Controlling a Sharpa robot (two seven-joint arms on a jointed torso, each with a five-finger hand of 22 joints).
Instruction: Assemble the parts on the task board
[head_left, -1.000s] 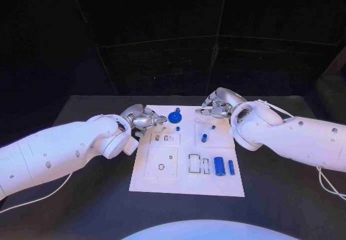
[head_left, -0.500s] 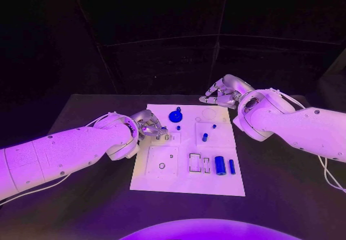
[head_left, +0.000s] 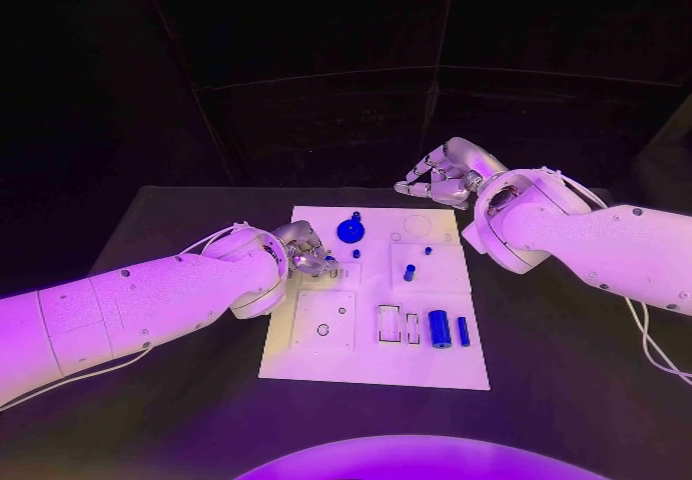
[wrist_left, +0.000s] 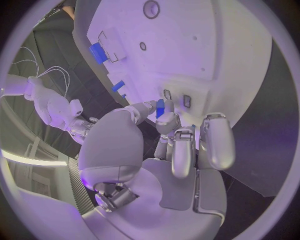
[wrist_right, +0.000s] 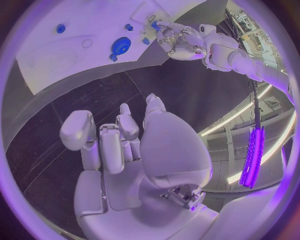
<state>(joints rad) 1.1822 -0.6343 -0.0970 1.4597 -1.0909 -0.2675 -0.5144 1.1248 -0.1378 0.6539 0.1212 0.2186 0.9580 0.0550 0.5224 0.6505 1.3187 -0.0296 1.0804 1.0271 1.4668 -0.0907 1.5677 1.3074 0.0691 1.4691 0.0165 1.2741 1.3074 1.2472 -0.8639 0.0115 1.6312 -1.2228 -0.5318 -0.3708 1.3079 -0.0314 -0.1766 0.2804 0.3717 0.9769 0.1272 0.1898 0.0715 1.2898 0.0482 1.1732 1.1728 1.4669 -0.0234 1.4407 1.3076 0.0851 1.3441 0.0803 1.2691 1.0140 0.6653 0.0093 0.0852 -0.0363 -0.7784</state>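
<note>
The white task board (head_left: 375, 370) lies mid-table. My left hand (head_left: 309, 257) hovers over its left edge and pinches a small blue part (wrist_left: 160, 107) just above two small rectangular slots (wrist_left: 186, 100). My right hand (head_left: 441, 178) hangs past the board's far right corner with fingers apart and nothing in them. A round blue knob (head_left: 351, 232) stands near the far edge, with a short blue peg (head_left: 408, 272) mid-board. Two blue cylinders (head_left: 438, 329) lie at the near right. The right wrist view has the knob (wrist_right: 121, 45) and my left hand (wrist_right: 178, 42).
Black table (head_left: 173, 400) surrounds the board on all sides. Several empty recesses (head_left: 325, 325) mark the board's near left half. The left wrist view shows two blue parts (wrist_left: 98, 52) further along the board.
My left hand has slid from beside the round knob toward the small slots, nearer to me. My right hand has lifted off the board's far right corner and drawn back.
</note>
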